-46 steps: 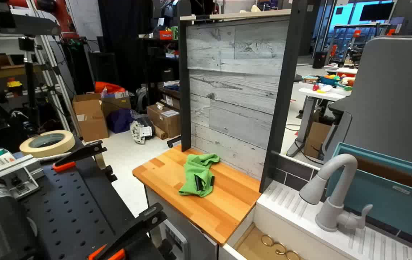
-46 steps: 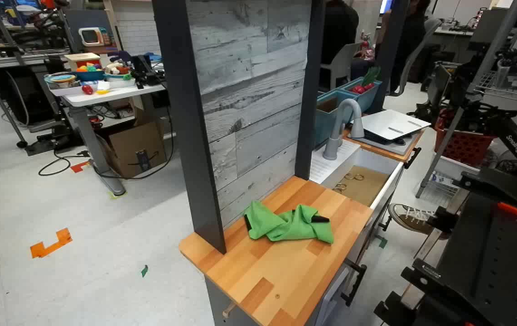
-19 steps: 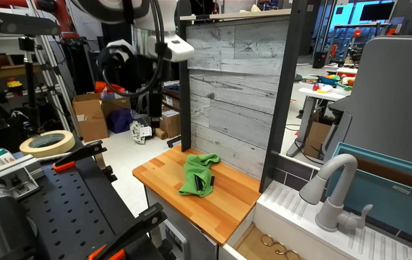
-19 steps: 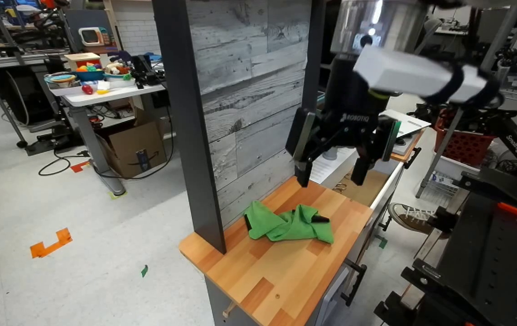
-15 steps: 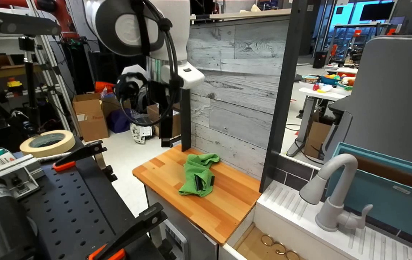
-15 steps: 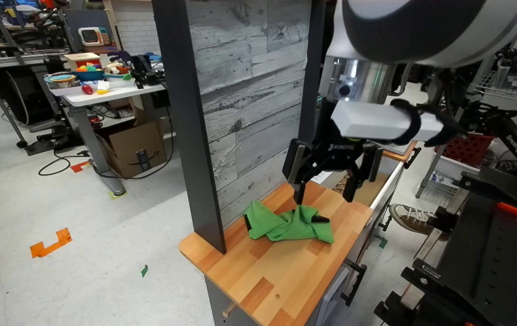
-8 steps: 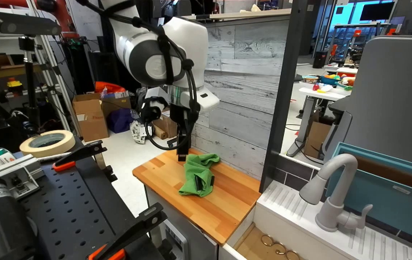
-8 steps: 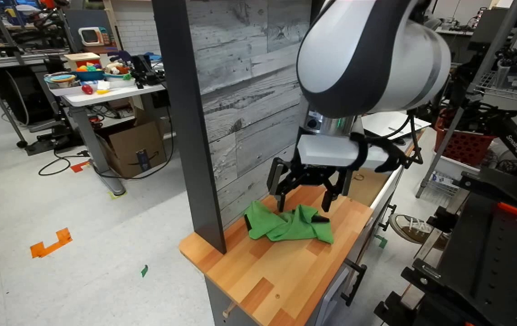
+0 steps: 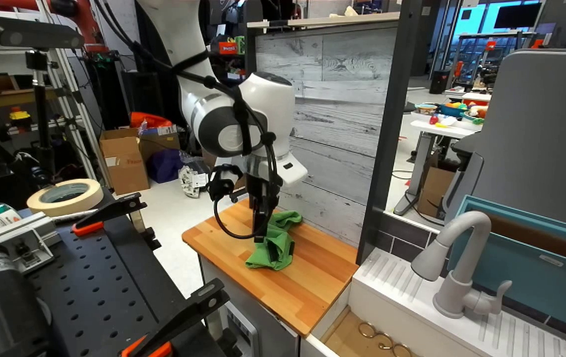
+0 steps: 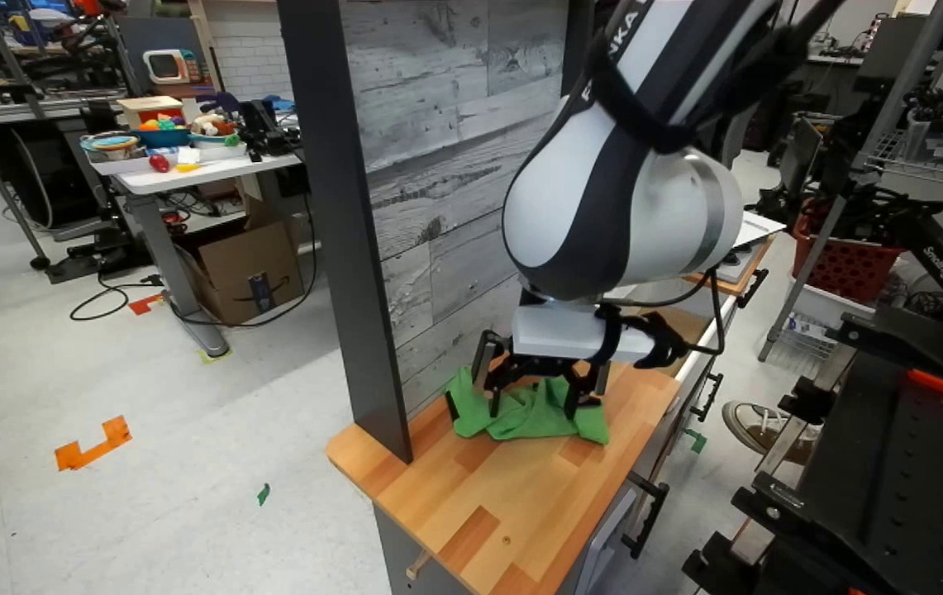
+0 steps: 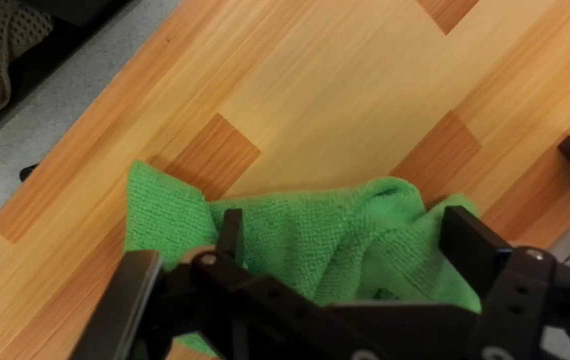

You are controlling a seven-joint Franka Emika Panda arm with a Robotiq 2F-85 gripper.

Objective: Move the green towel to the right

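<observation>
The green towel [image 9: 264,258] lies crumpled on the wooden countertop [image 9: 307,287], close to the grey plank panel; it also shows in an exterior view [image 10: 531,423]. My gripper [image 10: 533,411] points down over the towel with its jaws wide apart. In the wrist view the gripper [image 11: 345,215] has towel [image 11: 294,230] lying across the gap between its fingers, with one finger [image 11: 467,245] over the towel's end. I cannot tell whether the fingertips touch the cloth. The gripper hides part of the towel in every view.
The plank panel [image 10: 454,165] and its dark post [image 10: 347,231] rise along the counter's back edge. A sink basin with metal rings [image 9: 384,342] and a grey faucet [image 9: 466,258] adjoin the counter. A black perforated table [image 9: 99,292] with clamps stands opposite.
The arm has come into view and moved down, bringing my open gripper from above and beside the counter to over the towel. The towel has not moved.
</observation>
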